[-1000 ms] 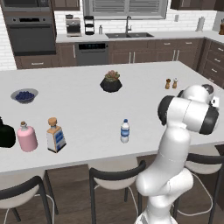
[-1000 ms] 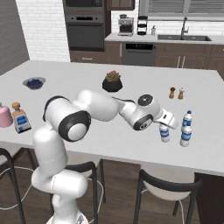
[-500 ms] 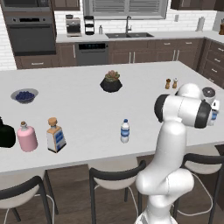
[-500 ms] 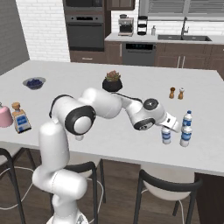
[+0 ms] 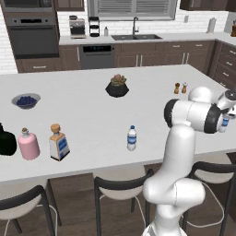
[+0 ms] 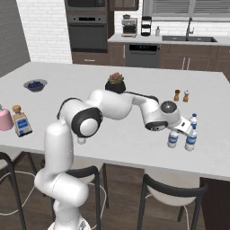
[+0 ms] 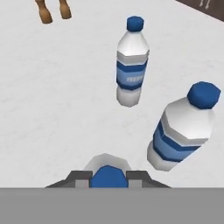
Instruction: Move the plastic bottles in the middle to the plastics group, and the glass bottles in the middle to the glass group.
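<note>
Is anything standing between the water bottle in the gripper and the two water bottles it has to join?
Nothing visible. The gripper is shut on the water bottle, and bare counter lies between it and the two water bottles ahead. The brown shakers stand farther off to one side.

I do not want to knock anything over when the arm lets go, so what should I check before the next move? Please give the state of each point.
1. Gripper shut on the held water bottle: ok, its blue cap sits between the fingertips.
2. Held water bottle is beside the plastics group: ok, the near group bottle and the far group bottle stand close ahead.
3. Held water bottle is apart from the near group bottle: ok, the right base view shows a gap.
4. Its base rests on the counter: cannot tell.
5. Both group bottles upright: ok.
6. Middle cleared of plastic: not ok, the middle water bottle waits there.
</note>
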